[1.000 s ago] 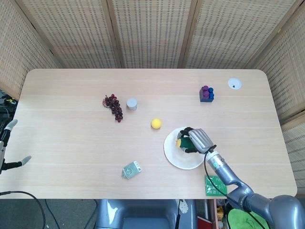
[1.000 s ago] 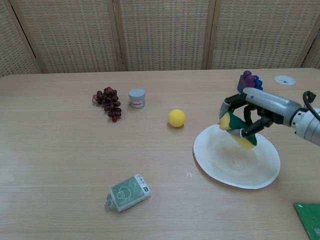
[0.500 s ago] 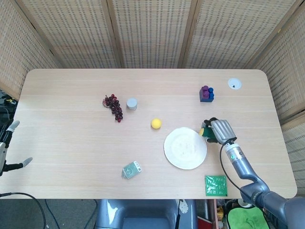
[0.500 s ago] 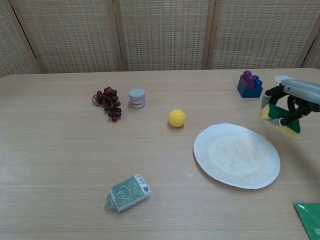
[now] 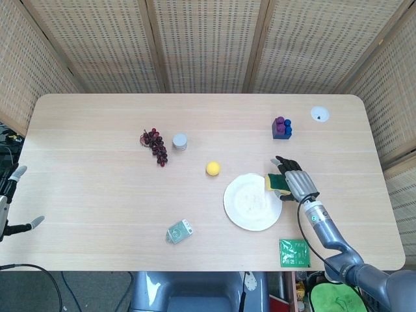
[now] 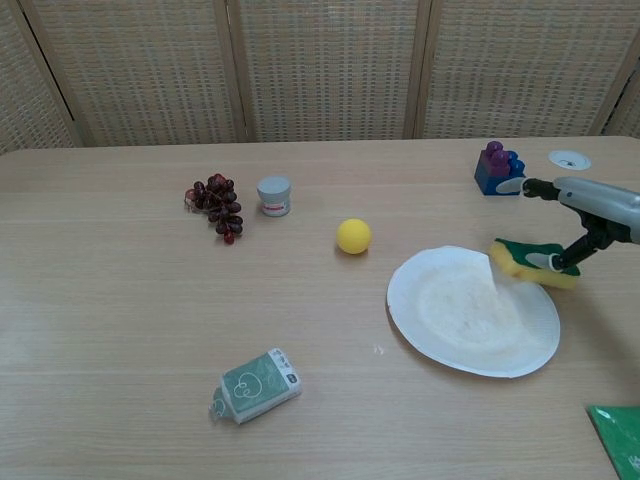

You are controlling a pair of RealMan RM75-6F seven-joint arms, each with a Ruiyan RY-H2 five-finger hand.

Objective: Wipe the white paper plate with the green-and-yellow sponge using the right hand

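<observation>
The white paper plate (image 5: 250, 203) (image 6: 460, 320) lies right of the table's middle. On its right rim rests the green-and-yellow sponge (image 5: 276, 183) (image 6: 532, 263), partly on the plate and partly over the table. My right hand (image 5: 296, 180) (image 6: 585, 210) is just right of the sponge with its fingers spread; one dark fingertip reaches down to the sponge's right end, and nothing is gripped. My left hand (image 5: 4, 198) shows only at the left edge of the head view, off the table, fingers apart and holding nothing.
A yellow ball (image 5: 213, 168) sits just left of the plate. Farther left are dark grapes (image 5: 155, 144) and a small grey can (image 5: 180, 141). A green packet (image 5: 179, 231) lies near the front edge, blue-and-purple blocks (image 5: 281, 127) behind the right hand, a green sachet (image 5: 294, 253) at the front right.
A second ago my right hand held the sponge over the plate, then carried it off to the right. Now the sponge lies on the plate's right rim and the fingers have spread.
</observation>
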